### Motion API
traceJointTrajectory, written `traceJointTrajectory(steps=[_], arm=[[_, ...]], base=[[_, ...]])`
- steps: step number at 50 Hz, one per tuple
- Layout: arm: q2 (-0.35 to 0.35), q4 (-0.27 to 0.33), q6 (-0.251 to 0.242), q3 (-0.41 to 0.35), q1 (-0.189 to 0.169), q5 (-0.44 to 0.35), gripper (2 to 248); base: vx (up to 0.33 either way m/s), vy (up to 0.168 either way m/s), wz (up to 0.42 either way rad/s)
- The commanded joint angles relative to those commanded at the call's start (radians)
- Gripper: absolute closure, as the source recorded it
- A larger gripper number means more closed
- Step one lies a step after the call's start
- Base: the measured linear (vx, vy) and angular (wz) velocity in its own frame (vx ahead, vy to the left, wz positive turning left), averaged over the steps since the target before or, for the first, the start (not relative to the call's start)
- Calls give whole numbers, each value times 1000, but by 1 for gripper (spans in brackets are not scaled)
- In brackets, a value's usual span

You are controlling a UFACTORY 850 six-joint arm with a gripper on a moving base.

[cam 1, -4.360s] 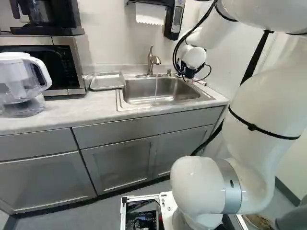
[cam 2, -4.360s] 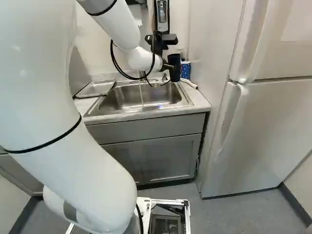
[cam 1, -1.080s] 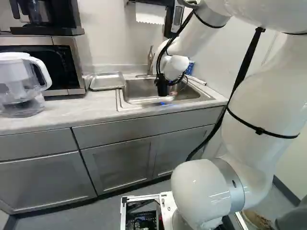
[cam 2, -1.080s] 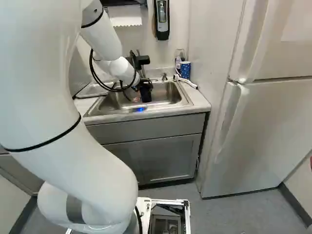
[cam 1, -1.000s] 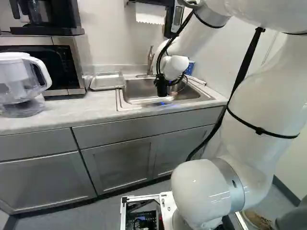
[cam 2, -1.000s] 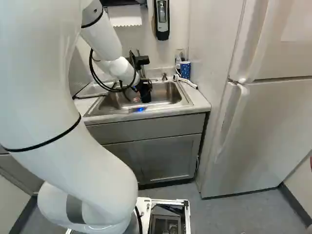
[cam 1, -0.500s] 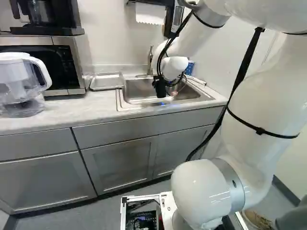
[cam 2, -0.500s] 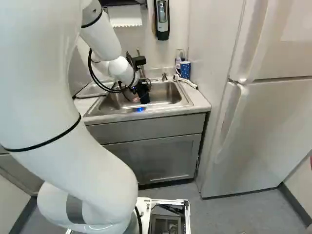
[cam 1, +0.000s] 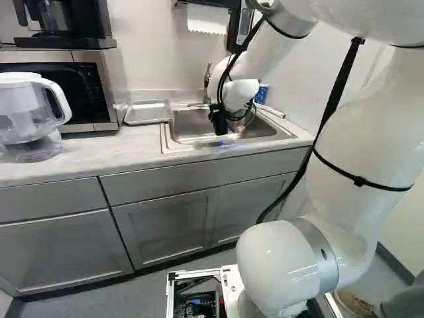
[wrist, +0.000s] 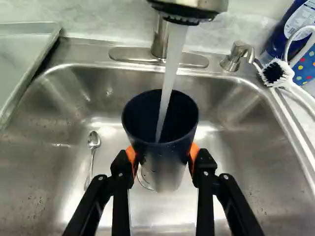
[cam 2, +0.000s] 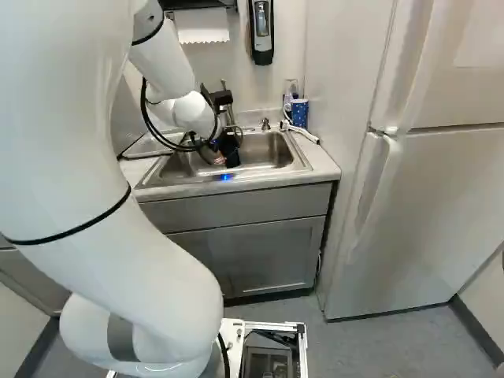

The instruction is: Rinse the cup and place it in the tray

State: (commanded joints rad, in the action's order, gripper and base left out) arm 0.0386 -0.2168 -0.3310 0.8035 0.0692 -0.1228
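Arm (cam 2: 167,67) has swung left and lower in both base views since the first frame, cup (wrist: 160,160) riding along. Base stands where it was. Pale counter (cam 1: 73,156) over grey cabinets (cam 1: 159,225); pitcher (cam 1: 26,116) and microwave (cam 1: 99,93) at upper left of the left base view, fridge (cam 2: 425,213) at right of the right base view. Thin-rimmed metal tray (cam 1: 147,112) just beside the sink (cam 2: 272,150). Black fingers (wrist: 207,172) grasp the cup from both sides, orange pads (wrist: 195,153) on its wall, above the basin. Water (wrist: 171,73) runs into its mouth. Cup dark, smooth, round, tapering. Sink shiny steel; slender spoon (wrist: 92,152) lies inside.
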Motion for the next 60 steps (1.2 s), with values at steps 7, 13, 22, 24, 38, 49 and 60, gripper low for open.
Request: traceJointTrajectory(steps=[7,13,22,24,38,49,60], arm=[[0,26,72,0,3,0,129],[1,49,135,1,5,0,129],[1,82,219,1,9,0,129],[1,89,219,1,9,0,129],[1,135,219,1,12,0,129],[1,136,219,1,12,0,129],[1,136,219,1,12,0,129]], base=[[0,0,0],[0,0,0],[0,0,0],[0,0,0],[0,0,0],[0,0,0],[0,0,0]])
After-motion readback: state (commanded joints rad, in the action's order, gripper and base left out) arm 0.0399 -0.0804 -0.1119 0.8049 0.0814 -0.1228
